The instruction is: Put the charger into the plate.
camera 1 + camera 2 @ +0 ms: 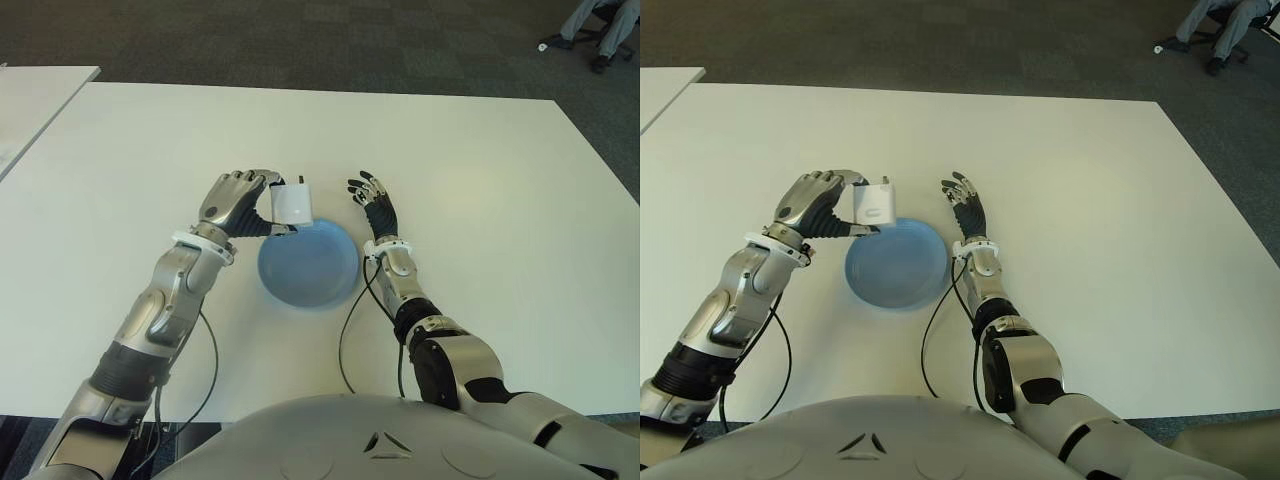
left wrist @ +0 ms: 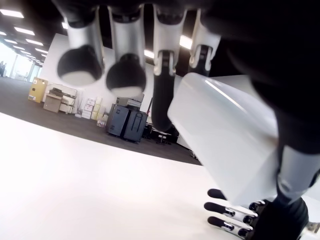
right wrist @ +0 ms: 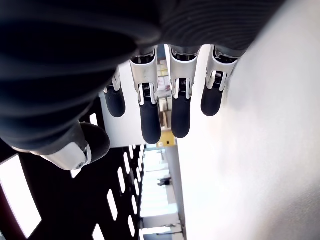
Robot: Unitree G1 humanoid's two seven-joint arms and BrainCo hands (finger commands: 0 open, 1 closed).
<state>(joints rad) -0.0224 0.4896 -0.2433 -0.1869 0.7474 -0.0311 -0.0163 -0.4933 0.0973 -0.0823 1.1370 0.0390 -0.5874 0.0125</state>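
Observation:
A white cube-shaped charger (image 1: 294,204) is pinched in my left hand (image 1: 240,203), held just above the far left rim of the blue plate (image 1: 310,268). In the left wrist view the charger (image 2: 225,142) sits between the thumb and the curled fingers (image 2: 165,75). The plate lies on the white table (image 1: 480,180) with nothing in it. My right hand (image 1: 373,208) shows just right of the plate's far rim, fingers spread and holding nothing; its wrist view shows straight fingers (image 3: 150,107) over the table.
Black cables (image 1: 350,340) run from both wrists toward my body. A second white table (image 1: 30,100) stands at the far left. A person's legs and a chair (image 1: 600,30) are on the carpet at the far right.

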